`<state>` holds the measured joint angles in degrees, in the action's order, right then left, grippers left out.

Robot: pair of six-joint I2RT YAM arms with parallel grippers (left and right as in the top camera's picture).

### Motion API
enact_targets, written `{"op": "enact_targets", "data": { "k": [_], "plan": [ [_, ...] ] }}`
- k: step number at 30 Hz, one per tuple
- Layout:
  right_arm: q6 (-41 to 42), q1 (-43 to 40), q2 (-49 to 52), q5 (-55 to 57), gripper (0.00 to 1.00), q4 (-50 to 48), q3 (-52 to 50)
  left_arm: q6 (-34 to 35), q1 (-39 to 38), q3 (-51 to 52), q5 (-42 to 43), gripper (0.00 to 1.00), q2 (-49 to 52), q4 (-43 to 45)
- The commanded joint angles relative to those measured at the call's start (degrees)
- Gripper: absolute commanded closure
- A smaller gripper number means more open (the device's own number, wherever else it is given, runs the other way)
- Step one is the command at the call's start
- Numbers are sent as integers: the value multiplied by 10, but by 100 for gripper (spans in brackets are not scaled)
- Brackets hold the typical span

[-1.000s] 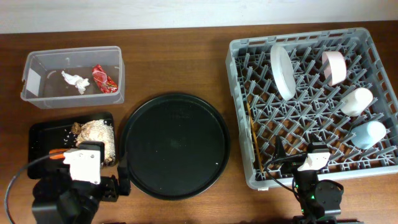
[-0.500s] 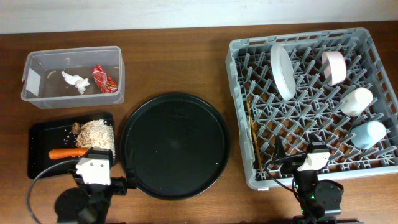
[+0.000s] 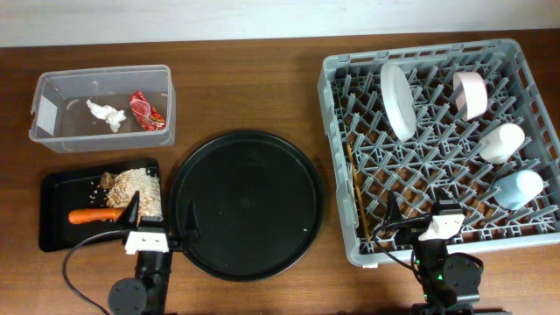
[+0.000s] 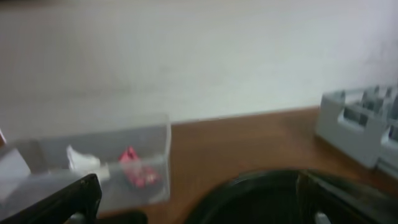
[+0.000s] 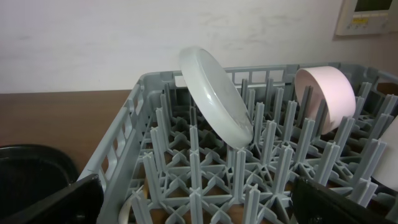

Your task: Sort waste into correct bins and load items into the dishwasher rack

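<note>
Five pieces of waste lie sorted, as far as the overhead view shows. The red crinkled wrapper and the crumpled white tissue sit inside the clear plastic rectangular tub at the back left. The orange carrot, the beige flaky food scraps and the small brown lump rest in the shallow black rectangular tray just in front of it.

Across the tabletop, the large square grey plastic dishwasher rack carries the round greyish-white plate, which leans among the pegs. The pink bowl stands on edge near it. The small white cup and the pale blue cup lie down the right side, and the thin wooden chopstick lies along the left.

The white fork cannot be made out for certain in any view. Sorting and loading therefore look all but finished, with only the fork's place left to confirm.

The large round black tray between bins and rack shows nothing on it. The left hand hovers high at the near edge where the two black trays meet, its fingers spread and empty. The right hand sits at the rack's near edge, likewise released, with nothing between its fingers.
</note>
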<state>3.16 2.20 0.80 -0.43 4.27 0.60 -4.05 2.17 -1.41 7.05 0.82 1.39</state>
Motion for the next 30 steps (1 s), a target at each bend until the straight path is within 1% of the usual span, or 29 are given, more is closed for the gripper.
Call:
{"op": "enact_targets", "data": {
  "k": [1,2,30],
  "plan": [
    [1,4,-5,1,1,3,-3,-23,-2,9,6,1,-5,-38],
    [1,4,-5,1,1,3,-3,-22,-2,9,7,1,-5,-56],
    [1,4,-5,1,1,3,-3,-23,-2,9,7,1,-5,-53]
  ]
}}
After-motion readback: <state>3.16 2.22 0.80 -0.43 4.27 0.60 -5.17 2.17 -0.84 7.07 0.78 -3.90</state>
